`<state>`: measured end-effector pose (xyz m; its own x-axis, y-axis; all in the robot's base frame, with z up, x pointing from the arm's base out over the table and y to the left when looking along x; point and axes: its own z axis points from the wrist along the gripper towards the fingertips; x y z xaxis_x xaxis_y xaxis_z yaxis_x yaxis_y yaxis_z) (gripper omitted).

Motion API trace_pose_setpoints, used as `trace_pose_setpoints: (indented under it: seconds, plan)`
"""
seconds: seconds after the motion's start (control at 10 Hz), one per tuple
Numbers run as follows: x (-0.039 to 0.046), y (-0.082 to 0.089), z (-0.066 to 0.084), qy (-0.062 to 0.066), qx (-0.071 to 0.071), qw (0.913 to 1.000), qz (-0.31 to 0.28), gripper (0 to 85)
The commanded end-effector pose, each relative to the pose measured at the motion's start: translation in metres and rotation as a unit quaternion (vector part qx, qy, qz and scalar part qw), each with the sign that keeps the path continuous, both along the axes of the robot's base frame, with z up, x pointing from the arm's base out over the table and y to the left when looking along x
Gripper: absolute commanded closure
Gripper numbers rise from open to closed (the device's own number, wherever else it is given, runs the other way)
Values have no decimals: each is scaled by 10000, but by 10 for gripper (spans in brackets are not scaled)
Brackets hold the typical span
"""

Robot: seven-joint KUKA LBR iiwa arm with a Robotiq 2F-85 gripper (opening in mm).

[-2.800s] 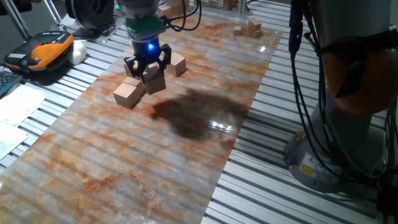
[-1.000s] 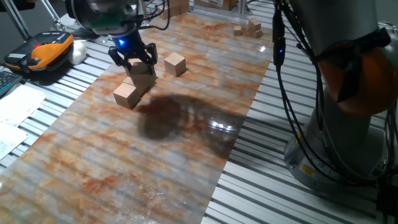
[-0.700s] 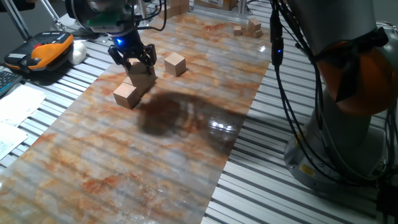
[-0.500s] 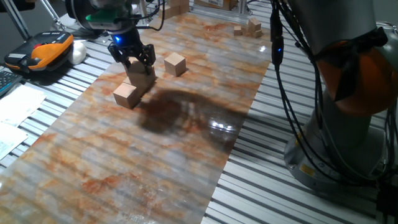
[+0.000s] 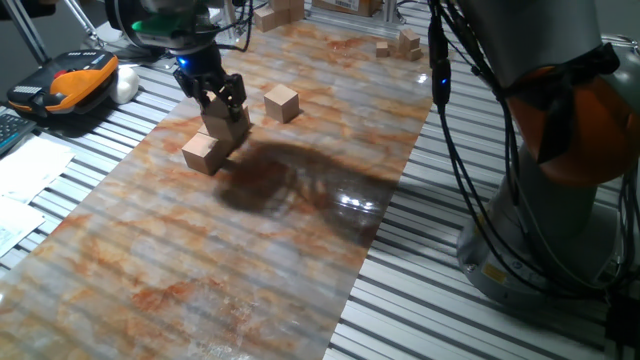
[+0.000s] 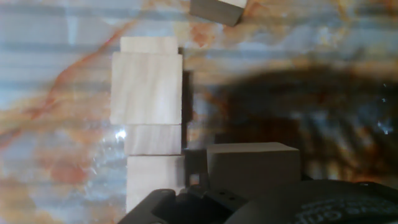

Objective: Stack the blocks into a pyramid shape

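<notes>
The end effector (image 5: pixel 222 102) hangs near the far left edge of the table (image 5: pixel 300 260), its dark fingers (image 5: pixel 232 97) well apart and gripping a wooden block (image 5: pixel 226 122) that sits above a row of blocks on the marbled surface. In the hand view this held block (image 6: pixel 254 167) fills the lower middle, grey in shadow, with the black body of the end effector below it. To its left in that view a line of pale blocks (image 6: pixel 148 118) runs top to bottom, touching one another; one of them stands higher than the rest. From the fixed view another block (image 5: pixel 203 153) lies at the near end of that row, close to the table's left edge. A single block (image 5: pixel 282 102) stands apart toward the far edge, to the right of the end effector. More small wooden pieces (image 5: pixel 400 45) lie heaped near the far right corner.
</notes>
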<state>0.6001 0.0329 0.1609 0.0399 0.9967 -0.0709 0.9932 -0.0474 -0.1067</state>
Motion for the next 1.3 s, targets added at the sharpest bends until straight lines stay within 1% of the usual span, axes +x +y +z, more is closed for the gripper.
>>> trace_pose_setpoints:
  seconds: [0.0, 0.1, 0.2, 0.6, 1.0, 1.2]
  plan:
    - [25, 17, -3, 17, -30, 9981, -611, 850]
    - [75, 31, 5, -31, -11, 9987, -516, 850]
    - [106, 36, 6, -63, 1, 9989, -460, 850]
    - [137, 25, 15, -226, 67, 9997, -14, 850]
    - [228, 10, -32, -234, 70, 9997, 18, 850]
    - [276, -10, -26, -272, 94, 9995, 88, 850]
